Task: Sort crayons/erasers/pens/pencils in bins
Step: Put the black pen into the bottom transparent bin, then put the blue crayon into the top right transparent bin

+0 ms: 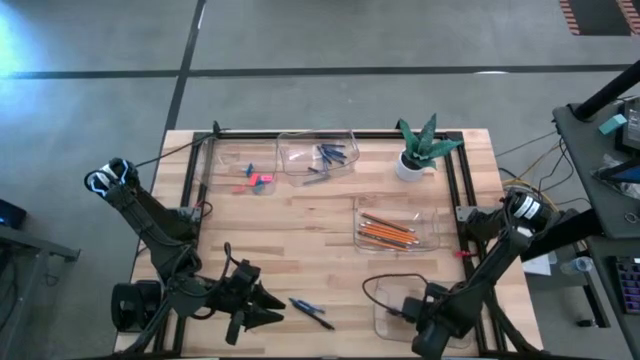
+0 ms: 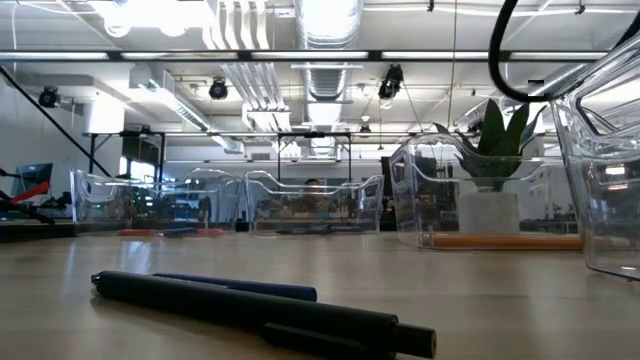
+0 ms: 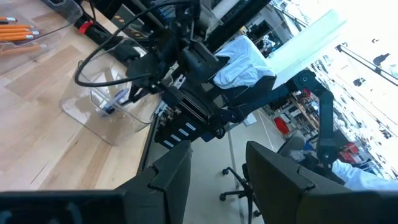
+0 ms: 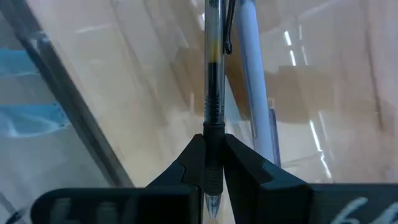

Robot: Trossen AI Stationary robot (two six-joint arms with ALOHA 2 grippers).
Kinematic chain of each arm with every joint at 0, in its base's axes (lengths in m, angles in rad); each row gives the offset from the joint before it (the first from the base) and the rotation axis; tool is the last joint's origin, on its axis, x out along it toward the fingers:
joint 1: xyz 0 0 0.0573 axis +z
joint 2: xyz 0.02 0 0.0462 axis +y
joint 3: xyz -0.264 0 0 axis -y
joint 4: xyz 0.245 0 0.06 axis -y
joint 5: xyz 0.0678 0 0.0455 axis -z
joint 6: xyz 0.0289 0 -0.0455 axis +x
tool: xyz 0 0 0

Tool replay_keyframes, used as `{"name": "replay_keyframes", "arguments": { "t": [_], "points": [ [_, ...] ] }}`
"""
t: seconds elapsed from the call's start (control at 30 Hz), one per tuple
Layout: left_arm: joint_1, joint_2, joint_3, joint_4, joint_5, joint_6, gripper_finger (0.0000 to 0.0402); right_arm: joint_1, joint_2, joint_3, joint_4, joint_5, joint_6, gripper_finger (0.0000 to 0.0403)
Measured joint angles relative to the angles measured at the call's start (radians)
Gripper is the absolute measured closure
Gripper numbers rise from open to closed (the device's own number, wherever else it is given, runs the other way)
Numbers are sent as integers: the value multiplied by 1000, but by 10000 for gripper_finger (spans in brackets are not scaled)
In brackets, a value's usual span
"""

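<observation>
**Right tool clamps a pen over the nearest bin**

At the desk's near edge, the right tool point(image 4: 213, 163) is pinched tight on a clear-barrelled pen with a dark grip point(image 4: 213, 74), held inside the clear, shallow plastic bin point(image 1: 392, 318) at the near right corner. Beside it lies a pale blue stick point(image 4: 254, 81). The left tool point(image 1: 268, 308) hovers over the near left of the light wooden desk point(image 1: 320, 215) with its fingers spread and empty. Just beside it rest two dark pens point(image 1: 312, 312). Farther back, a bin holds orange pencils point(image 1: 388, 232). At the far edge, bins hold pink erasers point(image 1: 260, 180) and bluish pens point(image 1: 330, 157).
</observation>
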Motion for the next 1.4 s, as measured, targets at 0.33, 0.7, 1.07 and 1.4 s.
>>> {"name": "replay_keyframes", "arguments": {
  "t": [0.33, 0.7, 1.07, 1.4],
  "points": [
    [0, 0, 0, 0, 1, 0, 260, 0, 0, -103, 108, -24, 38, 369],
    [-1, 0, 0, 0, 1, 0, 260, 0, 0, -113, 118, -27, 41, 360],
    [0, 0, 0, 0, 1, 0, 260, 0, 1, -70, 101, -32, 59, 278],
    [0, 0, 0, 0, 1, 0, 260, 0, 1, 77, -71, -50, 44, 230]
  ]
}}
